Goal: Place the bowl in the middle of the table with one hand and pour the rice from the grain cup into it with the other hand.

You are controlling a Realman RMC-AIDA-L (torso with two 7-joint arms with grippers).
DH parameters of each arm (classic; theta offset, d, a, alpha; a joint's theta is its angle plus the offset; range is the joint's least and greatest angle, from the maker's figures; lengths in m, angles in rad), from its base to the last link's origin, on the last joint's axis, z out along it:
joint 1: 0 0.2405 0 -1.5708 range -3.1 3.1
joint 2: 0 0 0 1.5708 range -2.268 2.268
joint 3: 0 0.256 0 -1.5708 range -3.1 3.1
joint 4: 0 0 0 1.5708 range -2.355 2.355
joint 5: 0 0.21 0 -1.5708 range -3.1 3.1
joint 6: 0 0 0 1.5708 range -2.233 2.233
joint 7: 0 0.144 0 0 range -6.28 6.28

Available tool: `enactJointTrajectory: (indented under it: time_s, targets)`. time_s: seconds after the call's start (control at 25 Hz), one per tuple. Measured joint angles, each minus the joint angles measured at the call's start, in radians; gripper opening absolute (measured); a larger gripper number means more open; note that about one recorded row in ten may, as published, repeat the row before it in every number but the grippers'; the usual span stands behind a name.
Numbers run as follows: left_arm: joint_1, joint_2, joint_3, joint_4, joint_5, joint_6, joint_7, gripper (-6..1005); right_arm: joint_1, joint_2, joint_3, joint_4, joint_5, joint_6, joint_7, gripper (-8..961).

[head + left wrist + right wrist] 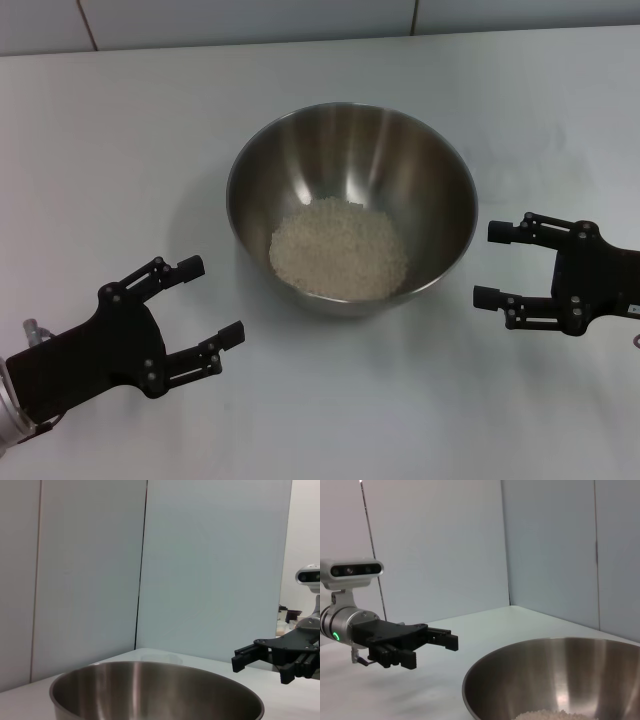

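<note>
A round, brushed stainless-steel bowl (352, 208) sits mid-table (120, 180) on the flat white top, holding a pale grainy mound of rice (339, 249). The left gripper (211, 302) and right gripper (487, 264) flank it, jaws spread wide, empty, touching nothing.

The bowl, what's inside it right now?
The bowl holds a mound of rice on its bottom, with bare steel walls above. The floor under the rice is covered. No cup is inside.
</note>
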State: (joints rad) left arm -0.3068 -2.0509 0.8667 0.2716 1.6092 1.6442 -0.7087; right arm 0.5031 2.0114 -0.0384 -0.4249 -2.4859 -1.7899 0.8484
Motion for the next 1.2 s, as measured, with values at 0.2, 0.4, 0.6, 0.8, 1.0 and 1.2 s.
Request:
enactJointTrajectory:
  time_s: [0.2,0.4,0.6,0.8,1.0,1.2]
  targets:
    - [0.0,0.0,0.0,0.0,0.0,0.0,0.0,870,0.0,0.0,0.0,-0.001,0.0,0.0,0.0,817]
    - [0.0,0.0,0.0,0.0,0.0,0.002,-0.001,869,-0.002,-0.001,0.0,-0.002,0.0,0.0,0.0,817]
    - [0.0,0.0,0.001,0.0,0.0,0.002,-0.001,869,-0.003,-0.002,0.0,-0.002,-0.001,0.0,0.0,817]
    - [0.0,0.0,0.002,0.0,0.0,0.002,-0.001,869,-0.002,-0.002,0.0,-0.002,-0.001,-0.001,0.0,817]
    - [0.0,0.0,0.002,0.0,0.0,0.002,-0.002,870,-0.002,-0.002,0.0,-0.002,-0.001,-0.003,0.0,817]
    - [0.0,0.0,0.002,0.0,0.0,0.002,-0.002,870,-0.001,-0.002,0.0,-0.002,-0.001,-0.004,0.0,817]
